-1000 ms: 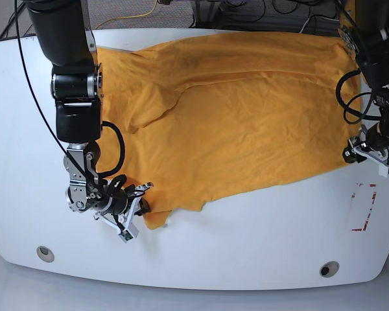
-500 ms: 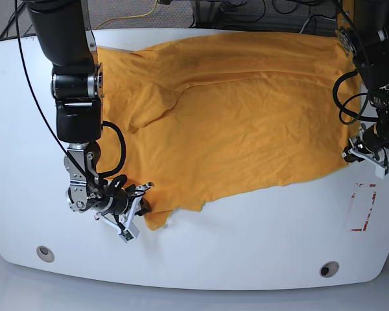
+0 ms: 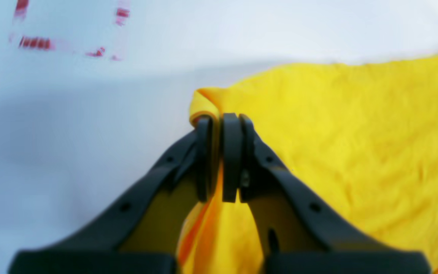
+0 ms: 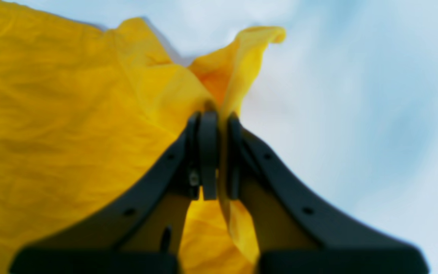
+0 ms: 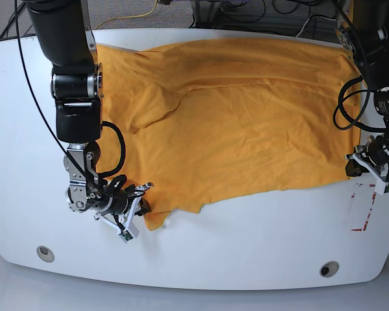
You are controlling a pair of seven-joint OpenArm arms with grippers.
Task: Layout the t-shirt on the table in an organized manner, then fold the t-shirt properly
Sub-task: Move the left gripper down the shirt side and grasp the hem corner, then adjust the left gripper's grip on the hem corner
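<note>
The orange-yellow t-shirt point(image 5: 233, 123) lies spread over the back half of the white table point(image 5: 246, 246), wrinkled, with a sleeve fold at its left. My left gripper point(image 5: 358, 166), at the base view's right, is shut on the shirt's lower right corner; the left wrist view has cloth point(image 3: 348, 144) pinched between the black fingers point(image 3: 231, 152). At the base view's lower left, my right gripper point(image 5: 142, 207) is shut on the shirt's lower left corner. In the right wrist view, fabric point(image 4: 70, 125) sticks up past the closed fingertips point(image 4: 207, 148).
A red rectangular outline mark point(image 5: 364, 207) sits on the table just below the left gripper, also seen in the left wrist view as red marks point(image 3: 36, 42). Two round grommet holes point(image 5: 45, 253) point(image 5: 329, 269) lie near the front edge. Cables hang behind the table.
My left gripper has pulled the shirt's right corner downward toward the front edge, stretching the bottom hem straighter. The right gripper and its corner have stayed put.
</note>
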